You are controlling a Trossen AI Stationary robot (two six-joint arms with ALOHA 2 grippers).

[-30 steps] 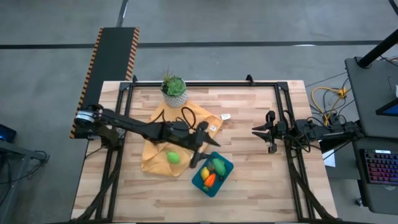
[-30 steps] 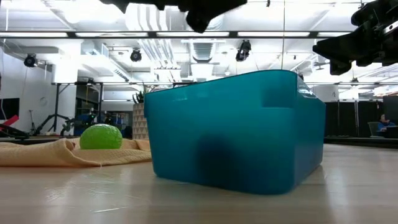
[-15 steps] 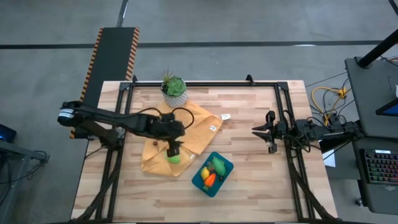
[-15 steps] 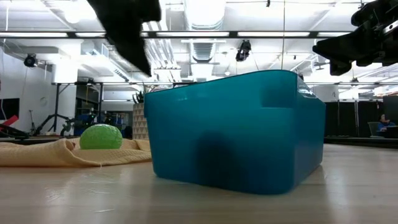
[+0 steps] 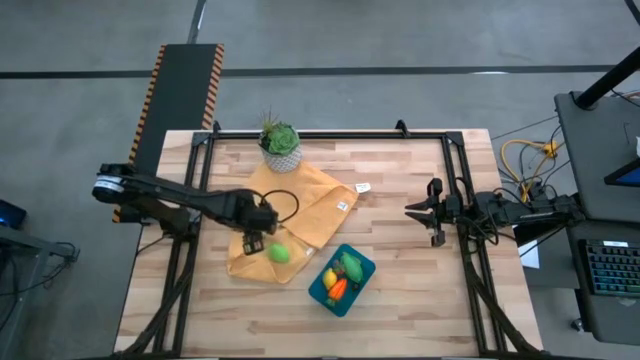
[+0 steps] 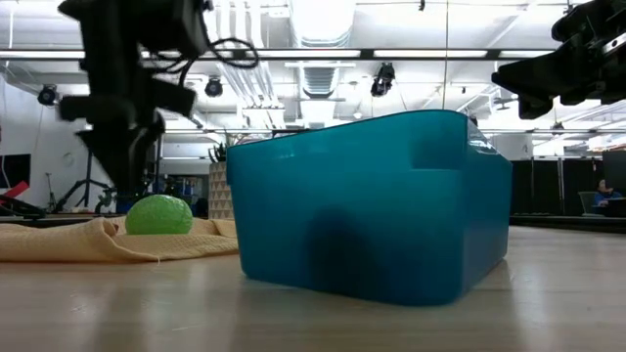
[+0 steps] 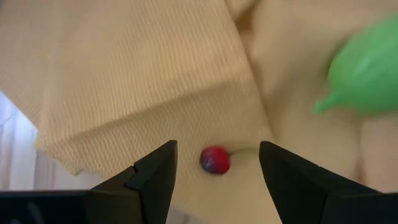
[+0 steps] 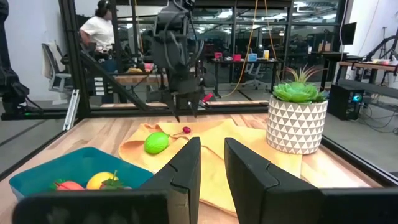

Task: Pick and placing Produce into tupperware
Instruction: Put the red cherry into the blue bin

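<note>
The left gripper (image 7: 214,171) hangs half open over a small red piece (image 7: 214,160) on the cloth (image 5: 300,195); the lime (image 7: 367,71) is cut off. The right gripper (image 5: 412,211), narrowly parted, waits aside.

Desk (image 5: 400,290): light wooden slat top within a black frame. Lying directly on it: mustard-yellow cloth (image 5: 318,205), crumpled, left of centre; teal tupperware (image 5: 362,282) just beside the cloth's near corner; potted green plant (image 5: 279,146) at the far edge, touching the cloth.

Teal tupperware (image 5: 327,293), mustard-yellow cloth (image 5: 310,205)
</note>
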